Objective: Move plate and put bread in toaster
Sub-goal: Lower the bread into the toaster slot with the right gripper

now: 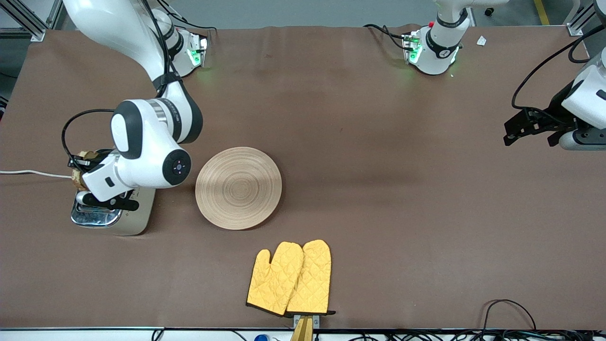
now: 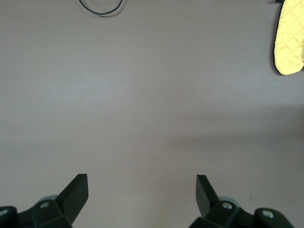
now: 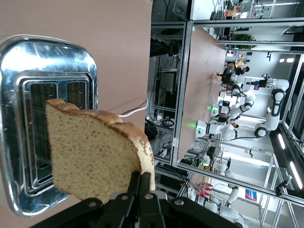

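My right gripper (image 1: 86, 164) is shut on the slice of bread (image 1: 77, 166) and holds it on edge just over the toaster (image 1: 135, 215), at the right arm's end of the table. In the right wrist view the fingers (image 3: 142, 183) pinch the bread (image 3: 95, 156) by its crust, above the chrome top and slots of the toaster (image 3: 42, 90). The round beige plate (image 1: 238, 188) lies empty on the table beside the toaster, toward the left arm's end. My left gripper (image 1: 525, 133) waits open and empty over bare table at the left arm's end, also shown in its wrist view (image 2: 142, 189).
A pair of yellow oven mitts (image 1: 289, 278) lies nearer to the front camera than the plate; one mitt shows in the left wrist view (image 2: 289, 40). The toaster's white cord (image 1: 28, 173) runs off the table edge. A black cable (image 1: 509, 310) lies near the front edge.
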{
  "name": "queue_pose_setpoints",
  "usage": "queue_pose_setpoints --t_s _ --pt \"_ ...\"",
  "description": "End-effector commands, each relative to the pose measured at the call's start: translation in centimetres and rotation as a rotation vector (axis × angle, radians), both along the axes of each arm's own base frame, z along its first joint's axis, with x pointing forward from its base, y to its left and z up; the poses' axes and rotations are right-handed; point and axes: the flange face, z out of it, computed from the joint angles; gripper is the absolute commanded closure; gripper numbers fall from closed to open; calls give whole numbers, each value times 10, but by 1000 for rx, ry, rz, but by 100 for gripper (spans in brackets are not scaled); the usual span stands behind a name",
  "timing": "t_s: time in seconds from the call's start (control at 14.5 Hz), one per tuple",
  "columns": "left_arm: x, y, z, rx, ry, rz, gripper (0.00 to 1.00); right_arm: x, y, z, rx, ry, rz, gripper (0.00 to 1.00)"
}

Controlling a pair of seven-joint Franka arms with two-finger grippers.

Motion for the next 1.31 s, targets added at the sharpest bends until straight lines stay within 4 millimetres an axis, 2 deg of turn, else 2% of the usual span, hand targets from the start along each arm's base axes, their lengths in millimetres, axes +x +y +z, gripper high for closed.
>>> queue_pose_setpoints --t_s 0.0,1.24 --pt "1 -1 3 19 -1 8 0 6 -13 -12 -19 -8 -19 100" --pt "0 -1 3 19 5 11 0 12 -18 -56 28 39 -21 98"
